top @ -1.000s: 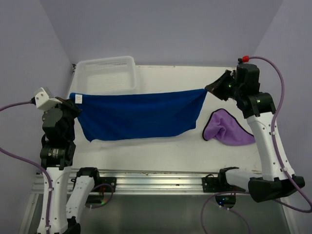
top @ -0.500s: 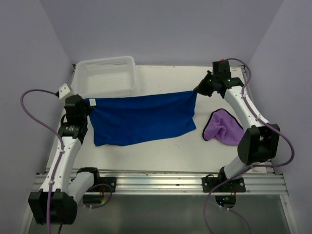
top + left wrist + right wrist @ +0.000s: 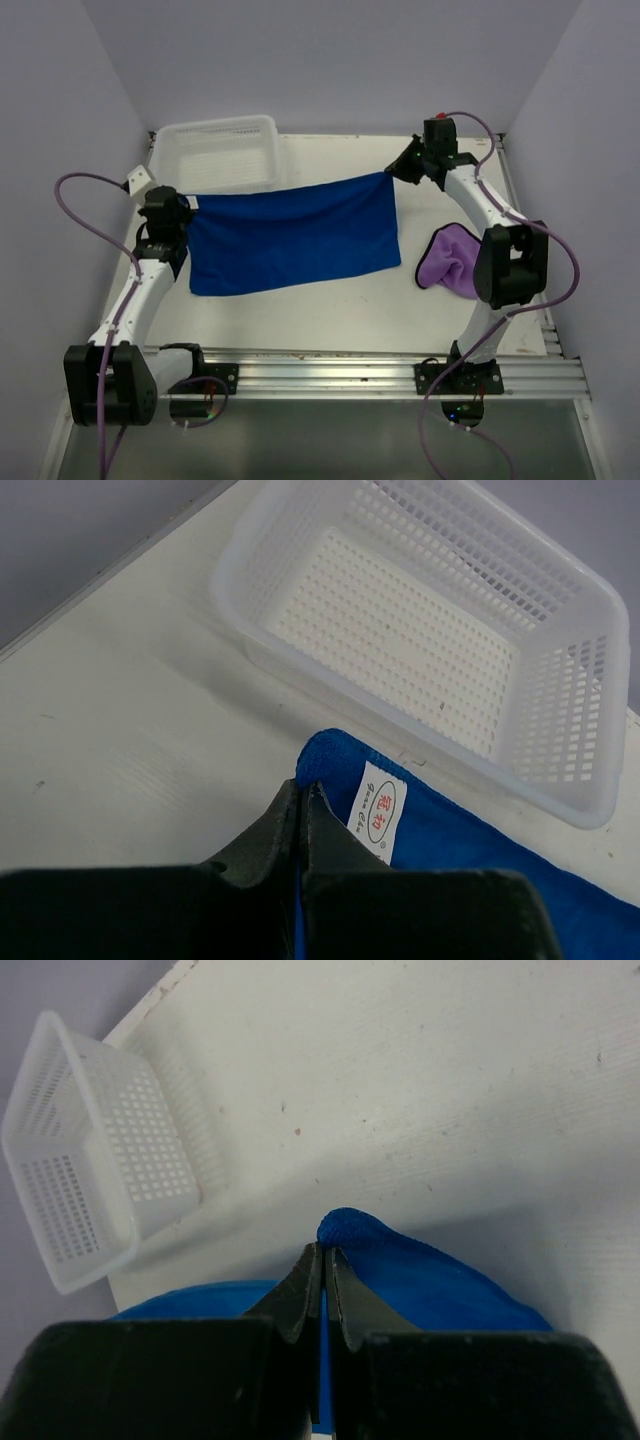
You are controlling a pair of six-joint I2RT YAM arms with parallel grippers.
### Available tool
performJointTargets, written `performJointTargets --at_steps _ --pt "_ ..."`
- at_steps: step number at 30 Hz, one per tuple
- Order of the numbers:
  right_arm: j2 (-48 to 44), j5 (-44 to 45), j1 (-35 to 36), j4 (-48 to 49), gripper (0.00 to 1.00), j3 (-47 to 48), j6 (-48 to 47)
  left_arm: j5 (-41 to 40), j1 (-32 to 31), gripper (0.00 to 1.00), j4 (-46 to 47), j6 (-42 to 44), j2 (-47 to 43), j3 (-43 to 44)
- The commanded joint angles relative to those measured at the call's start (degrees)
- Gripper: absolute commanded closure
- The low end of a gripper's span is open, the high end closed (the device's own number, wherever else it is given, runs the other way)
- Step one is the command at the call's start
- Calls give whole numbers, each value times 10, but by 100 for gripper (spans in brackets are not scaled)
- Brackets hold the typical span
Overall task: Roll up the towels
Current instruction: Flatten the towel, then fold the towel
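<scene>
Blue towel [image 3: 295, 238] stretched between left pincer [image 3: 189, 206] and right pincer [image 3: 393, 172], each shut tight on a corner.

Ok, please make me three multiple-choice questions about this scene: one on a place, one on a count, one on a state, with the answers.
1. Where does the purple towel lie, compared with the blue towel?
A. on top of it
B. to its left
C. to its right

2. How many towels are in view?
A. two
B. three
C. four

3. In what state are the left claw and the right claw?
A. both open
B. both shut on corners of the blue towel
C. only one shut

Answers:
1 C: the top view shows it apart, on the right.
2 A: one blue, one purple.
3 B: each wrist view shows fingers pinching blue cloth.
</scene>
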Motion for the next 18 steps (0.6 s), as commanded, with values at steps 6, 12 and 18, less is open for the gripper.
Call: performJointTargets --at_steps 6,12,18 --pt "-6 -16 -2 92 100 -20 -17 -39 7 100 106 2 18 -25" --pt "-43 -9 -2 112 100 -101 -15 -26 7 100 139 -2 6 -69" --pt "-73 -11 -1 123 100 -170 -14 -22 6 100 161 -11 -35 -122"
